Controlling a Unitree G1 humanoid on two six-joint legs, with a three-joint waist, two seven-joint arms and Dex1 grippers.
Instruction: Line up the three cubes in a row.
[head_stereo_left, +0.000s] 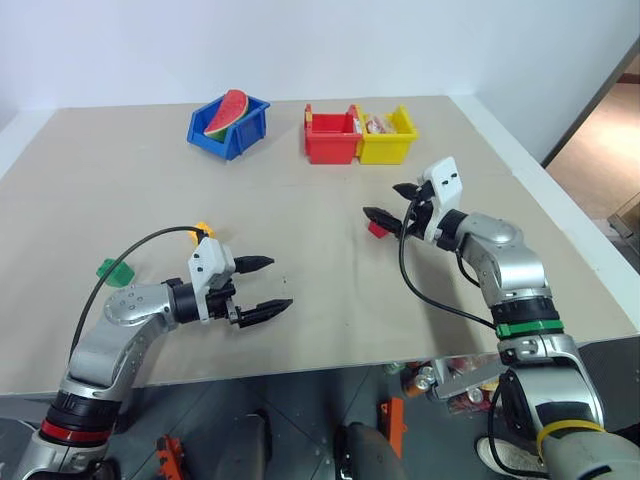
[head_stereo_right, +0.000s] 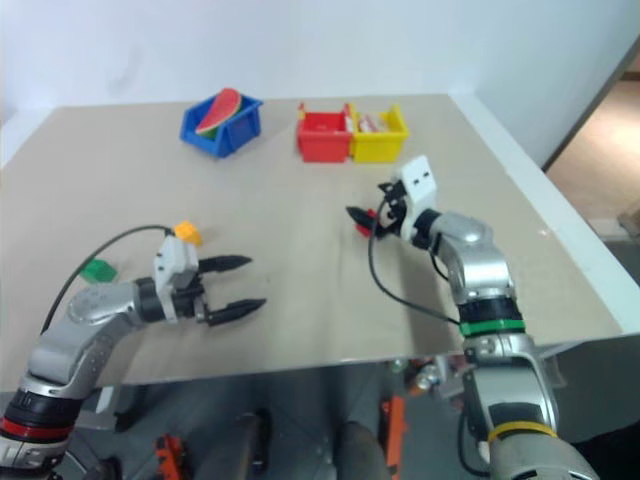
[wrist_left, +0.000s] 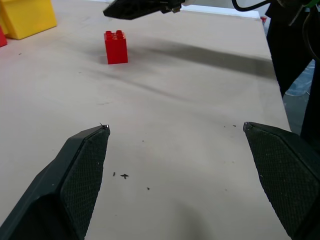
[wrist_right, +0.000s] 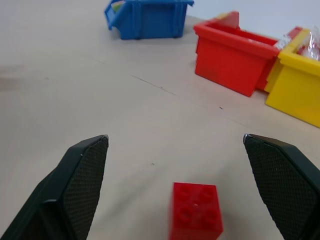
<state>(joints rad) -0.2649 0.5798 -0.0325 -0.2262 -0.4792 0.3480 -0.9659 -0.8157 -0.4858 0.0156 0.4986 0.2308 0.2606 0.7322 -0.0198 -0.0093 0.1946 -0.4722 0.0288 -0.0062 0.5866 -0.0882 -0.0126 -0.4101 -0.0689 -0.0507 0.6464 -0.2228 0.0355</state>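
While right gripper (wrist_right: 175, 185) gapes — red cube (wrist_right: 196, 210) below

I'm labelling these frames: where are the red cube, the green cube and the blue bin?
red cube (wrist_right: 195, 210): right wrist view, studded top face.
green cube (head_stereo_left: 114, 271): left eye view, top, behind the left arm.
blue bin (head_stereo_left: 243, 133): left eye view, front wall.

beige table (head_stereo_left: 330, 290), blue bin (head_stereo_left: 229, 125) at the far side with a watermelon slice toy (head_stereo_left: 227, 112) in it, red bin (head_stereo_left: 332, 136) and yellow bin (head_stereo_left: 389, 136) touching, just to its right
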